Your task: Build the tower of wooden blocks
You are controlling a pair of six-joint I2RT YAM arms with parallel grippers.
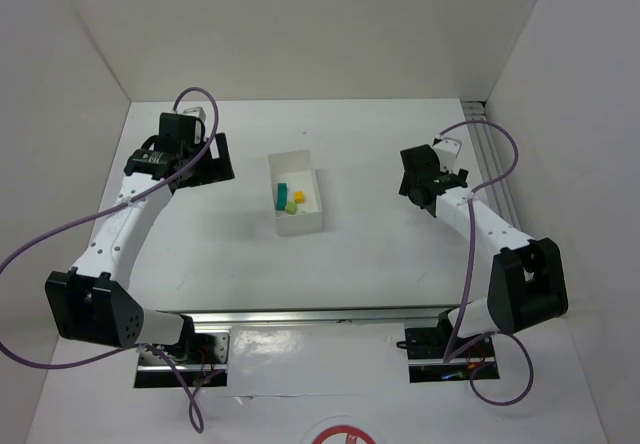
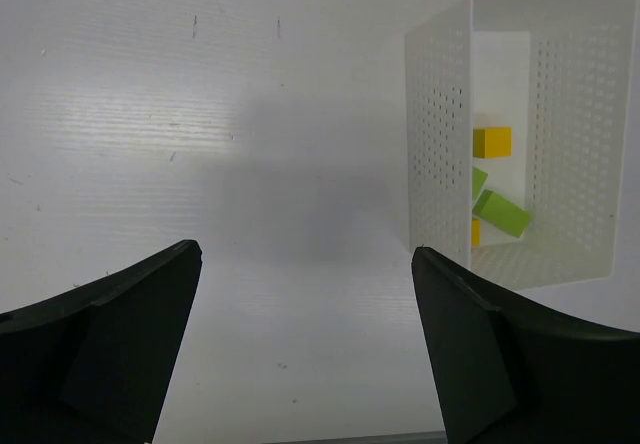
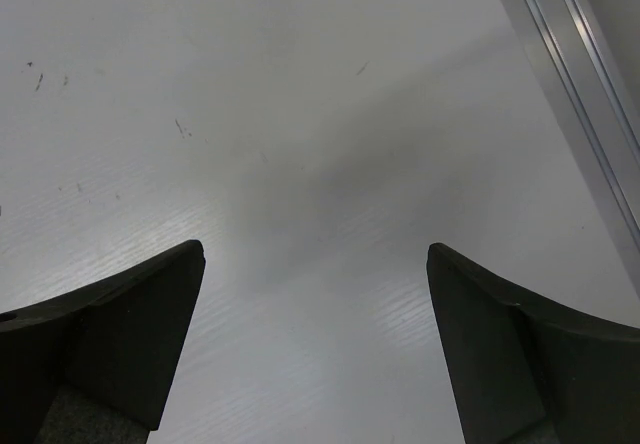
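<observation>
Nothing stacked yet: I see teal block [image 1: 283, 196], yellow blocks [image 1: 299, 196] & lime blocks [image 1: 291, 207] loose in the tray [image 1: 302, 227], w/ my L gripper [image 2: 305, 264] and R gripper [image 3: 315, 259] wide open, empty, either side, so all stacking's left.

Bright even overhead light, soft shadows, mild table glare; sharp focus

Mid-table [image 1: 380, 254]: tray [image 1: 295, 164], between the two arms. Inside tray, toward its near half: blocks [image 1: 291, 207] lying loose, long block [image 1: 282, 195] at left, four small blocks [image 1: 299, 196] just right of it. Well left of tray: left gripper [image 2: 305, 254]. Well right: right gripper [image 3: 315, 249], over bare table.
</observation>
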